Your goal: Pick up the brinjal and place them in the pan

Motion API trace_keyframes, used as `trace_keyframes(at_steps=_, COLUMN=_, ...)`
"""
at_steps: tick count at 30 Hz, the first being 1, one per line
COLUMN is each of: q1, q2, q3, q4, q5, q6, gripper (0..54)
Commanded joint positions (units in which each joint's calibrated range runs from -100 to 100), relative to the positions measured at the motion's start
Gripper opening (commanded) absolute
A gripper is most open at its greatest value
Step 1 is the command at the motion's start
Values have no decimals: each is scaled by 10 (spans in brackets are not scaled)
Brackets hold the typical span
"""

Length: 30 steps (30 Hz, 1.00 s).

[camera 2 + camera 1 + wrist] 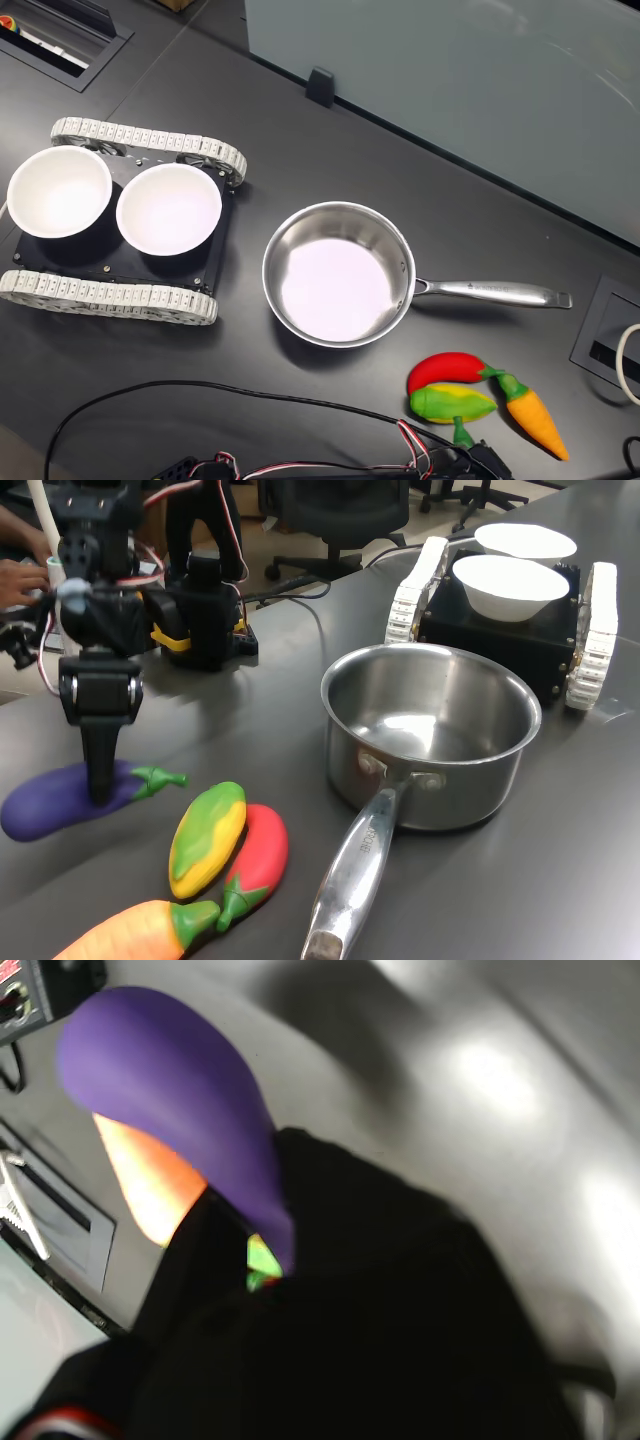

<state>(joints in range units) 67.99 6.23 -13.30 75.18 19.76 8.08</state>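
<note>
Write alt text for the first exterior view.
The gripper reaches down onto the brinjal, which lies on the dark table. Toy corn, chilli and carrot lie beside it. The pan is empty.

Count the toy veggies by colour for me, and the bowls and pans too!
Purple brinjal: 1
Yellow-green corn: 1
Red chilli: 1
Orange carrot: 1
White bowls: 2
Steel pan: 1
Total: 7
</note>
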Motion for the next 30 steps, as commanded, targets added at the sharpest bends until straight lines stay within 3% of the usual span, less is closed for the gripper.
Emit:
trace_keyframes(at_steps=1, q1=-23, q2=-86, q3=-56, q4=-3, q5=-18, q6=-6, gripper=2)
trace_keyframes(at_steps=17, q1=-80, q2=-255, q3=-1, q4=-9, q5=-74, q6=-6, gripper=1)
trace_keyframes(at_steps=30, q1=-119, q2=-349, q3=40, q4=-57, q5=-125, q6=-6, gripper=1)
